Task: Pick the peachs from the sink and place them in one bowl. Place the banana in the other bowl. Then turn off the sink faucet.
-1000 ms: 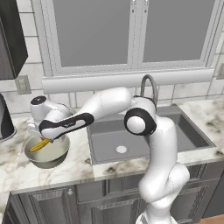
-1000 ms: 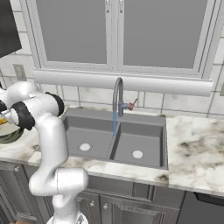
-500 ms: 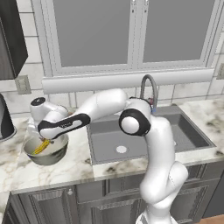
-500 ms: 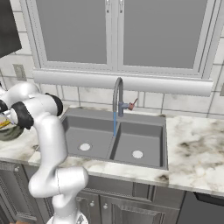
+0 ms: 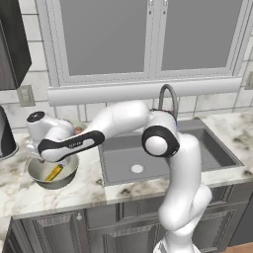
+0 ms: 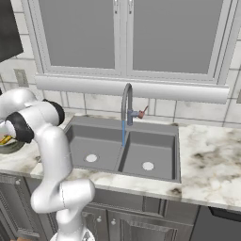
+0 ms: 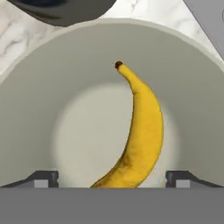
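Hand view: small curved yellow banana (image 7: 142,135) lies in the round grey-beige bowl (image 7: 52,78), jaws apart and empty. Next: lift clear, reach right for the tall grey gooseneck faucet (image 6: 126,103).

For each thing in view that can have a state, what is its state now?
claw: open, tips wide apart over the bowl
banana: lying in the bowl, released
bowl: upright on the counter
sink faucet: on, water running
sink: both basins without fruit

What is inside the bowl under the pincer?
The banana lies alone in the bowl, between the open pincer fingertips; its lower end is hidden behind the grey gripper body.
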